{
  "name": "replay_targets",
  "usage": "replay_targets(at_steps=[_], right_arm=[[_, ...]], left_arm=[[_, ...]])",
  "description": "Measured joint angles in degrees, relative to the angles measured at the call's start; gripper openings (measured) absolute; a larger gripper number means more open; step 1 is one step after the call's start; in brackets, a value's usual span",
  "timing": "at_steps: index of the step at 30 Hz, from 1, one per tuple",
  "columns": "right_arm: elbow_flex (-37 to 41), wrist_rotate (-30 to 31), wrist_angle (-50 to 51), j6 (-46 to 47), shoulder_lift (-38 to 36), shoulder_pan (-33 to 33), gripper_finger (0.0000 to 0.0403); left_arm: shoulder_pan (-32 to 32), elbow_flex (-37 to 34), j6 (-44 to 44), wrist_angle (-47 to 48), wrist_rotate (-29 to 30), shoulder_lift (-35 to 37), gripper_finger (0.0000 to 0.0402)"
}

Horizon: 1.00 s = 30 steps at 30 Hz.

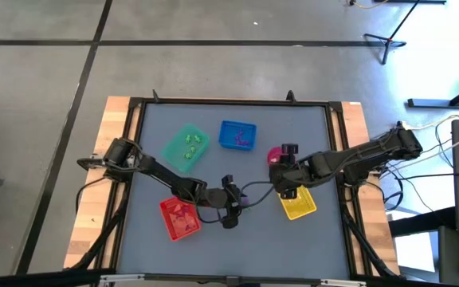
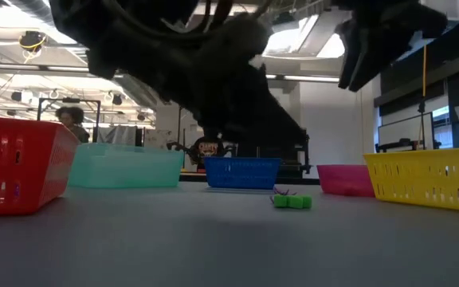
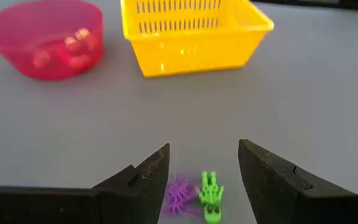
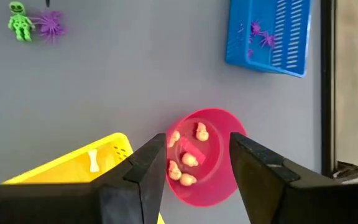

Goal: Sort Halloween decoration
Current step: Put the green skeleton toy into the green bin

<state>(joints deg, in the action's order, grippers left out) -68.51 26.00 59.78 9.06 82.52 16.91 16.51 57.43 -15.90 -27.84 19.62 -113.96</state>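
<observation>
A green skeleton trinket (image 3: 211, 198) and a purple spider trinket (image 3: 179, 196) lie side by side on the grey table. My left gripper (image 3: 204, 152) hangs open above them, one finger on either side, touching neither. In the low view the skeleton (image 2: 292, 202) rests flat on the table. My right gripper (image 4: 197, 140) is open above the round pink bowl (image 4: 211, 180), which holds several pinkish trinkets (image 4: 190, 159). A white bone trinket (image 4: 94, 160) lies in the yellow tray (image 4: 73, 168). Purple spiders (image 4: 261, 34) lie in the blue tray (image 4: 284, 37).
The green tray (image 1: 186, 147) and blue tray (image 1: 237, 135) sit toward the far edge. The red tray (image 1: 179, 218) is near the left arm and the yellow tray (image 1: 297, 203) under the right arm. Bare table lies around the two loose trinkets.
</observation>
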Motion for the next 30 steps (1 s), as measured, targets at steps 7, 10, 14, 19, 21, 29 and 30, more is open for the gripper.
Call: replay_targets(at_steps=[7, 10, 14, 19, 21, 29, 30], right_arm=[[3.8, -0.1, -6.5, -0.2, 0.0, 0.0, 0.0175], [3.8, 0.0, -8.0, -0.3, 0.0, 0.0, 0.0175], [3.8, 0.0, -9.3, -0.3, 0.0, 0.0, 0.0175], [3.9, -0.1, -9.8, -0.3, 0.0, 0.0, 0.0175], [3.9, -0.1, -10.0, -0.3, 0.0, 0.0, 0.0175], [3.9, -0.1, -10.3, -0.4, 0.0, 0.0, 0.0175], [3.9, -0.1, -10.3, -0.4, 0.0, 0.0, 0.0175]], left_arm=[[0.3, 0.8, 0.0, 0.3, -2.8, -2.9, 0.0176], [0.5, 0.8, 0.0, 1.0, -2.8, -3.3, 0.0176], [1.2, 0.8, -0.1, 3.7, -2.6, -3.5, 0.0176], [1.6, 0.8, -0.1, 5.3, -2.4, -3.5, 0.0176], [1.8, 0.8, -0.1, 5.2, -2.2, -3.5, 0.0175], [2.1, 0.8, -0.5, 4.0, -2.6, -5.8, 0.0162], [2.1, 0.8, -0.6, 3.7, -2.6, -6.1, 0.0161]])
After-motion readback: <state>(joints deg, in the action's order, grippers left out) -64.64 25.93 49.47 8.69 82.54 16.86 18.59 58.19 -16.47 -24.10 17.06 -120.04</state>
